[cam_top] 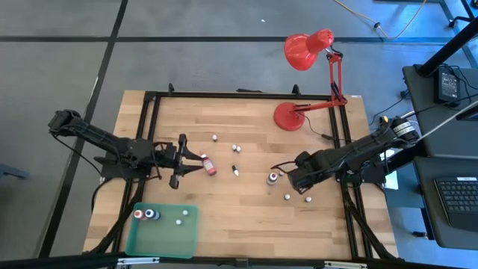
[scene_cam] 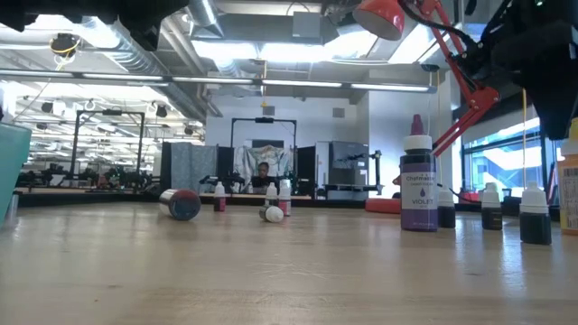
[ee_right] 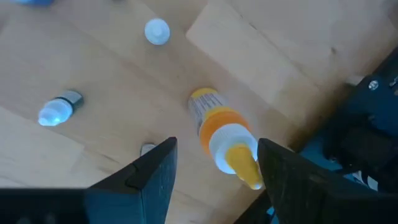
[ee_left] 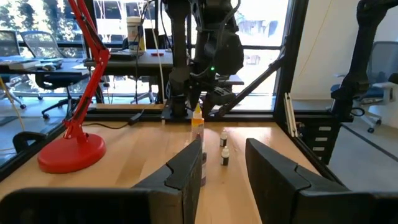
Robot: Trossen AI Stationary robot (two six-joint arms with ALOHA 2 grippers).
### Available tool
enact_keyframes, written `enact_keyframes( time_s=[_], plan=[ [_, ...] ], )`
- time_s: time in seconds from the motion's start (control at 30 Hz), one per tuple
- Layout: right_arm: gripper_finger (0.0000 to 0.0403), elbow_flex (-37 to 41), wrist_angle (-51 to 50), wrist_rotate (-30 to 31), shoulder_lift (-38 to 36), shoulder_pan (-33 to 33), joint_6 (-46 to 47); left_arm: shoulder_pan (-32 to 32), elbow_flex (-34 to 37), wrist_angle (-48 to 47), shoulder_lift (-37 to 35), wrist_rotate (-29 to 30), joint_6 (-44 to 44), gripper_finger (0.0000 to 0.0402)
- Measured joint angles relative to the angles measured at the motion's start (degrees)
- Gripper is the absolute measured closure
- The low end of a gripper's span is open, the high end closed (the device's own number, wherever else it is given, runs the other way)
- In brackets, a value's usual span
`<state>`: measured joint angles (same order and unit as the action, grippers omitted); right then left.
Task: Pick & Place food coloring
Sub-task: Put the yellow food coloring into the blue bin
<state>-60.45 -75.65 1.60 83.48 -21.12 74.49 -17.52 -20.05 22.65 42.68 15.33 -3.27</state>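
My right gripper (ee_right: 215,157) (cam_top: 287,176) is open and points down over an upright orange food coloring bottle (ee_right: 219,127) (ee_left: 197,121) with a yellow tip. Its fingers stand on either side of the bottle without touching it. A violet bottle (cam_top: 273,178) (scene_cam: 418,185) stands just beside it. My left gripper (cam_top: 187,161) (ee_left: 224,163) is open and level near the table's left middle, and a red bottle (cam_top: 208,165) (scene_cam: 183,204) lies on its side just ahead of it. Several tiny bottles (cam_top: 234,170) stand or lie scattered on the wood. Several more sit in the green tray (cam_top: 163,237).
The red desk lamp (cam_top: 289,116) stands with its base at the table's far right. The black frame rails (cam_top: 153,112) run along the table's edges. Tiny bottles (cam_top: 287,196) (cam_top: 308,199) lie near my right gripper, and others (cam_top: 214,138) (cam_top: 235,148) farther toward the lamp.
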Motion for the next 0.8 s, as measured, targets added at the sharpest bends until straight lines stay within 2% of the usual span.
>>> enact_keyframes(
  time_s=[0.53, 0.8],
  plan=[
    [0.019, 0.05, -0.55, -1.3, 0.7, -0.51, -0.36, 0.0, 0.0, -0.65, 0.0, 0.0, -0.5, 0.0284],
    [0.0191, 6.09, 5.1, -1.33, -0.82, -0.51, -1.45, 0.0, 0.0, -0.67, 0.0, 0.0, -0.48, 0.0283]
  ],
)
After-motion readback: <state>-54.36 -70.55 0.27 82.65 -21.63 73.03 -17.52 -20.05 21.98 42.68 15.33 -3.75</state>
